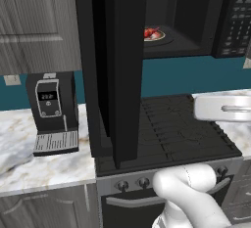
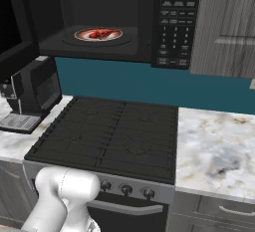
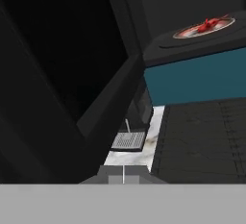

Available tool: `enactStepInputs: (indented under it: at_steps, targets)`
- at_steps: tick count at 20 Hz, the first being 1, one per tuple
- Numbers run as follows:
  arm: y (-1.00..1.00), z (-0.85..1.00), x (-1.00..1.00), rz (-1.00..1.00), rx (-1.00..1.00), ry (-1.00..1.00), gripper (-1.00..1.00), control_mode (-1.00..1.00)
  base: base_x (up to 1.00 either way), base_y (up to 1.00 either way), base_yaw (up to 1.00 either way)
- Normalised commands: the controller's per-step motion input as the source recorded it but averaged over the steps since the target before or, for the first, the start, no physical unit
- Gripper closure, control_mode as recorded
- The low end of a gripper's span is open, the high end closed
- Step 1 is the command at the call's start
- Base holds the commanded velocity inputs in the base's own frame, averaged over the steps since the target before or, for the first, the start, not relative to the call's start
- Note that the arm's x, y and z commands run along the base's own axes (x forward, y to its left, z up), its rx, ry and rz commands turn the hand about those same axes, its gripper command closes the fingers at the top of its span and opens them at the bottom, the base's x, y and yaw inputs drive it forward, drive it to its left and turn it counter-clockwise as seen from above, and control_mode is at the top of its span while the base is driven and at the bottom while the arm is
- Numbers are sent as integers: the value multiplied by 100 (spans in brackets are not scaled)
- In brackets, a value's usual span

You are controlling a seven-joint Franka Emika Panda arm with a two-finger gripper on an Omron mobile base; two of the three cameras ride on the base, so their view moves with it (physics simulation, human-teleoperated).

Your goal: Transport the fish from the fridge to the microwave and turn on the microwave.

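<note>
Fish (image 2: 101,33) inside microwave (image 2: 172,22) — door (image 1: 115,65) swung wide over stove (image 2: 112,136).

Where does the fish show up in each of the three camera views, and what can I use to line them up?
Left base view: the fish sits upper middle, on the plate inside the open microwave.
Right base view: upper left of centre, on the same plate.
Hand view: top right, small and seen from slightly above.
Shared landmark: the teal wall strip under the microwave, above the stove.
</note>
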Motion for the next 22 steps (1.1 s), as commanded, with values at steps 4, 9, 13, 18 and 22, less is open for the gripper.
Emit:
enactStepInputs:
  at_steps: [4,9,13,18,22]
  targets:
    - [22,0,-31,0,0,-12,100,-100,0,0,0]
    - [18,0,-11,-1,0,-8,100,-100,0,0,0]
    - [21,0,-3,-4,0,-3,100,-100,0,0,0]
    - [26,0,-4,-9,0,-6,100,-100,0,0,0]
    - [24,0,-3,-8,-1,-2,100,-100,0,0,0]
